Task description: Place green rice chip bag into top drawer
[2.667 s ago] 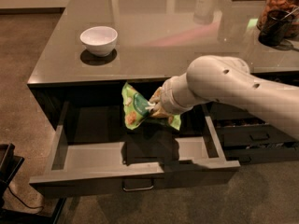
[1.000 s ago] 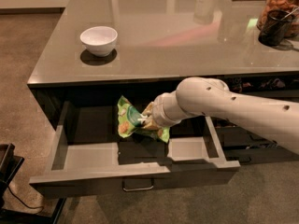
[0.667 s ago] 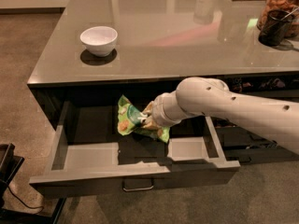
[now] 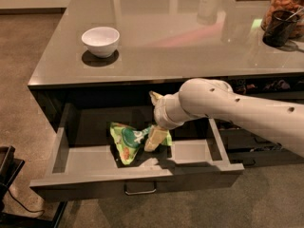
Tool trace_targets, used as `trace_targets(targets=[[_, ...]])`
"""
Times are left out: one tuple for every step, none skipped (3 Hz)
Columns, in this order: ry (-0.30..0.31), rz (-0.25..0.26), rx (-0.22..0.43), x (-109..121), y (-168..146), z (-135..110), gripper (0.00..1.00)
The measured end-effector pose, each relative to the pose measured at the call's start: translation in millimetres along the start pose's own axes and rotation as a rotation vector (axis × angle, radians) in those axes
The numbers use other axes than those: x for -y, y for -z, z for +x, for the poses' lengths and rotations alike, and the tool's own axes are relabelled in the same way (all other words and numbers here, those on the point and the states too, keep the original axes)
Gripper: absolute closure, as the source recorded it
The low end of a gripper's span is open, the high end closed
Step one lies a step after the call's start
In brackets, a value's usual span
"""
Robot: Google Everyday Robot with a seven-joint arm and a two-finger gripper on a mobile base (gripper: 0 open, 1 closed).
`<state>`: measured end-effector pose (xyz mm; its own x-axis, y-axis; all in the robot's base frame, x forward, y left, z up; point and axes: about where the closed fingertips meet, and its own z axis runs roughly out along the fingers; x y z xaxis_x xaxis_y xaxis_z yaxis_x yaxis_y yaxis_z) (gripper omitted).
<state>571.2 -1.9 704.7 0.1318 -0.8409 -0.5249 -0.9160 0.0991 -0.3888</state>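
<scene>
The green rice chip bag (image 4: 127, 142) lies crumpled on the floor of the open top drawer (image 4: 85, 158), near its middle. The drawer is pulled well out from under the counter, and its metal bar handle (image 4: 140, 190) shows on the front. My gripper (image 4: 153, 121) reaches down into the drawer just right of the bag. Its fingers are spread apart: one fingertip (image 4: 155, 139) rests at the bag's right edge and the other points up near the counter edge. The bag is not clamped between them.
A white bowl (image 4: 100, 41) stands on the grey countertop (image 4: 190, 42) at the left. A jar of snacks (image 4: 285, 1) and a dark cup (image 4: 277, 28) stand at the far right. Narrower drawers (image 4: 251, 144) are behind my arm at the right. A black object (image 4: 7, 175) stands on the floor at the lower left.
The bag has dropped from between my fingers onto the drawer floor and now lies lower. My fingers have spread apart.
</scene>
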Motion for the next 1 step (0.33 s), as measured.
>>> trace_targets(targets=[[0.000,0.000,0.000,0.0,0.0,0.0,0.00]])
